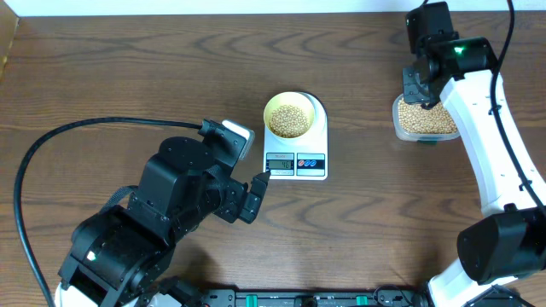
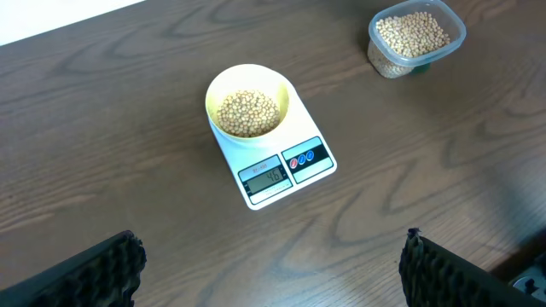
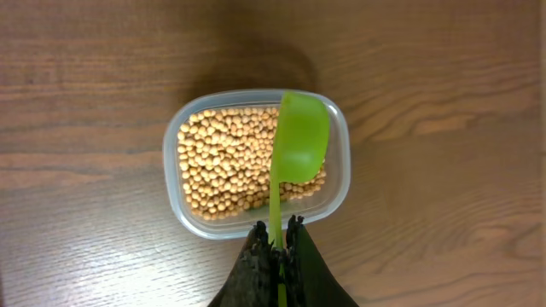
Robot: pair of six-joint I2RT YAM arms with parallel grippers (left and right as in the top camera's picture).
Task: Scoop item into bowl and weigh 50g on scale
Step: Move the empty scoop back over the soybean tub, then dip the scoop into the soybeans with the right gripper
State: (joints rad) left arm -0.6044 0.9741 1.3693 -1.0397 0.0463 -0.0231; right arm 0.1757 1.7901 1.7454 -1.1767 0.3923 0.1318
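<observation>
Left wrist view: my left hand hangs released above the brown wooden surface. Its two black fingers are spread wide at the bottom corners of the frame and hold nothing.

Just beyond them sits the white scale, its grey display and three coloured buttons turned toward me. The digits read 46. On the scale's platform the pale yellow bowl stands upright, a layer of tan beans covering its bottom.

Farther off, well apart from the scale and on my right side, a clear plastic tub holds more of the same beans. Over that tub, seen from the right wrist, my right hand is clenched on the thin handle of a green scoop. The scoop's blade lies over one side of the tub, and I cannot tell whether it touches the beans beneath.

From overhead, my left arm sits low at the near edge with its hand pointing toward the scale. My right arm reaches out to the tub at the far right.
</observation>
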